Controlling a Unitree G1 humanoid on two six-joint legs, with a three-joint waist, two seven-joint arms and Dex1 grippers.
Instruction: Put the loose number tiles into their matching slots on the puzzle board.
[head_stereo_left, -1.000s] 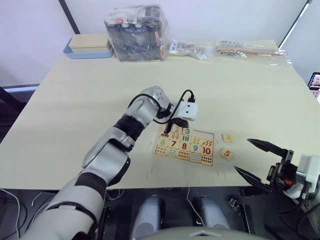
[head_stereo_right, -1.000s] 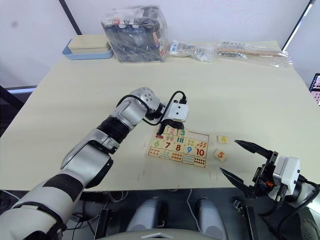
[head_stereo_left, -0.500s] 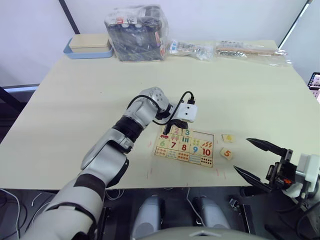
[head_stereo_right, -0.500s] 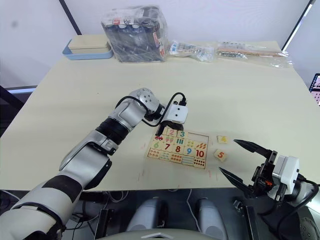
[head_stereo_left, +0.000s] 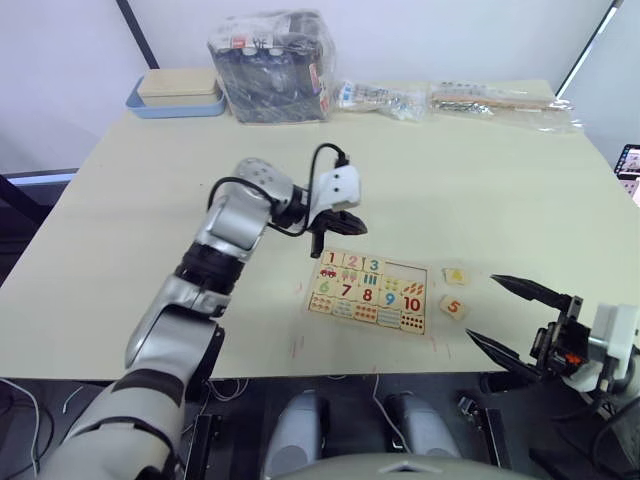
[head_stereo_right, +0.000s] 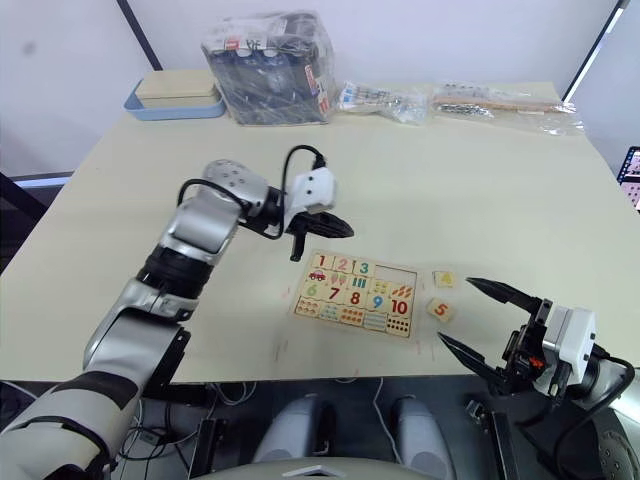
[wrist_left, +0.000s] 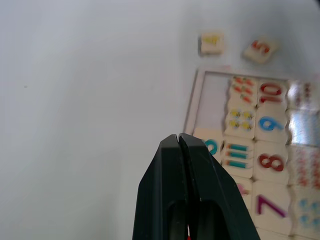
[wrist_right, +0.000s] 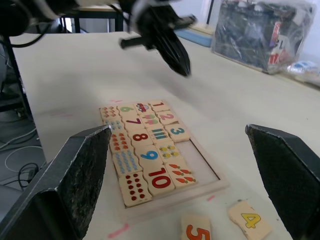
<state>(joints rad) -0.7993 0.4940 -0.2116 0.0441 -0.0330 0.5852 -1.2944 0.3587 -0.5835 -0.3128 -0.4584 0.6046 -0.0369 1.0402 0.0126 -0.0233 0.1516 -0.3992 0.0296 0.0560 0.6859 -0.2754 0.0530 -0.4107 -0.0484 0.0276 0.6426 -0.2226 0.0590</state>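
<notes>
Left claw (head_stereo_left: 318, 236) hangs above the tabletop (head_stereo_left: 150, 210) just off the far left corner of the puzzle board (head_stereo_left: 369, 291), its two black fingers pressed together with nothing between them. Right claw (head_stereo_left: 508, 315) sits low at the near right edge of the tabletop, its fingers spread wide and empty, pointing toward the board.

The board lies flat near the front middle of the tabletop. Its top row holds tiles 1, 2 and 3, side by side from the left end; the two slots (wrist_right: 200, 161) at the right end of that row are bare pale wood. The row below carries 6, 7, 8, 9 and 10, with picture squares around them.

Two loose tiles rest on the tabletop just right of the board, apart from it and from each other: the yellow 4 tile (head_stereo_left: 456, 275) farther back, and the red 5 tile (head_stereo_left: 453, 307) nearer the front, slightly turned. Both lie between the board and the right claw.

Along the far edge stand a blue tray with a wooden lid (head_stereo_left: 177, 93), a plastic-wrapped dark bundle (head_stereo_left: 272, 66), and some clear packets (head_stereo_left: 450, 99).
</notes>
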